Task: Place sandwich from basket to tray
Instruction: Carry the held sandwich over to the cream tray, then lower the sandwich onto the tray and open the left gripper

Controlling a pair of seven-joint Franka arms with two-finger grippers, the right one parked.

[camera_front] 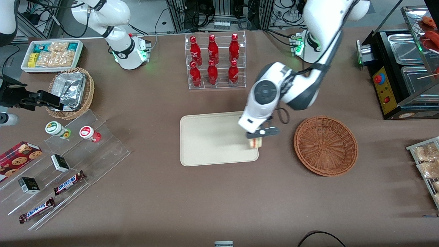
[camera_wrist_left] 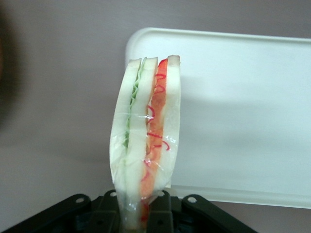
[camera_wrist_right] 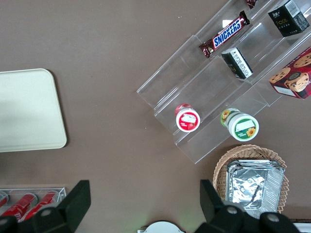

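Note:
My left gripper (camera_front: 255, 138) is shut on the sandwich (camera_front: 254, 143), a wrapped wedge of white bread with green, pink and red filling. It hangs above the edge of the cream tray (camera_front: 209, 140) that faces the basket. In the left wrist view the sandwich (camera_wrist_left: 148, 131) stands up out of the gripper (camera_wrist_left: 141, 216), and the tray (camera_wrist_left: 243, 107) lies under and beside it. The reddish-brown wicker basket (camera_front: 325, 145) sits beside the tray toward the working arm's end of the table, with nothing in it.
A clear rack of red bottles (camera_front: 215, 61) stands farther from the front camera than the tray. Acrylic steps with snack bars and cups (camera_front: 65, 161), a tan basket with foil containers (camera_front: 71, 92) and a white snack bin (camera_front: 52, 55) lie toward the parked arm's end. A black warmer (camera_front: 404, 72) stands at the working arm's end.

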